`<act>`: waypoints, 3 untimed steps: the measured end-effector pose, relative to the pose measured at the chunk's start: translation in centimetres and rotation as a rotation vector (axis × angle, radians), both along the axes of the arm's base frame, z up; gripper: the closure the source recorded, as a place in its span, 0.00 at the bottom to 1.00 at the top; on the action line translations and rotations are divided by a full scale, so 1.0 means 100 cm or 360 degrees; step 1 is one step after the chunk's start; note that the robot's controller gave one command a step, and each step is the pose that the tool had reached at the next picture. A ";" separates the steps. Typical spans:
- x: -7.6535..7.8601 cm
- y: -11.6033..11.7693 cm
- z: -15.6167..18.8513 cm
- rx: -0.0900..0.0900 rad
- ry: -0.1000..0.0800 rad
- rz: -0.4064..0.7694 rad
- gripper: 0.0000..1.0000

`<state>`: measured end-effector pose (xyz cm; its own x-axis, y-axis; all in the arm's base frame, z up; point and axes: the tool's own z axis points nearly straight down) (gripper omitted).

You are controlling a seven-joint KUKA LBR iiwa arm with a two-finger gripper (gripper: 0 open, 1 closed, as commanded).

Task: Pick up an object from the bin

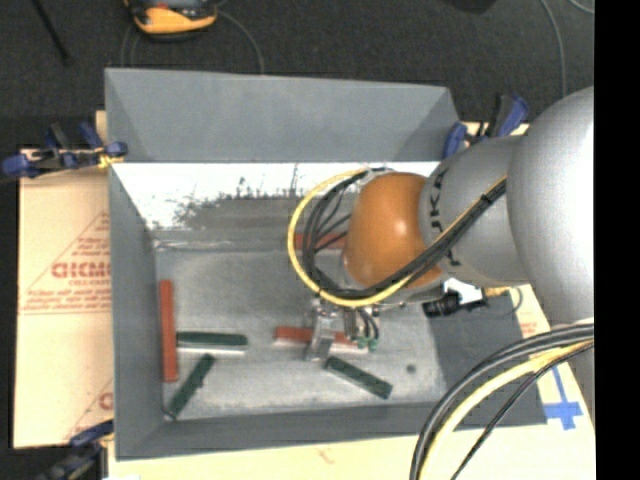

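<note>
Where the floor of the bin meets the left wall, a red stick lies along that wall, pointing from front to back. Just beside it on the right, a green stick lies crosswise; if its left end touches the red stick, I cannot tell. In front of it a second green stick lies slanted, near the front left corner. Near the middle of the floor, toward the front, lies a red piece. Its right part is hidden under the gripper, which stands low over it. Whether the gripper is wide, narrow or closed on the piece, I cannot tell. Just to the right and more to the front, a third green stick lies slanted, its upper end near the gripper. Above, the orange cover and the cables of the arm hide the back right part of the floor.
</note>
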<state>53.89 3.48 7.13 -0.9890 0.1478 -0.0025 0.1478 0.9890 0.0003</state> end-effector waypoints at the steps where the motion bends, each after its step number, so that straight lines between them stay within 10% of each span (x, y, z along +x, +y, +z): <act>1: 0.000 0.000 0.003 0.0000 0.0001 -0.0001 1.00; 3: -0.002 0.000 0.036 0.0001 0.0013 -0.0002 1.00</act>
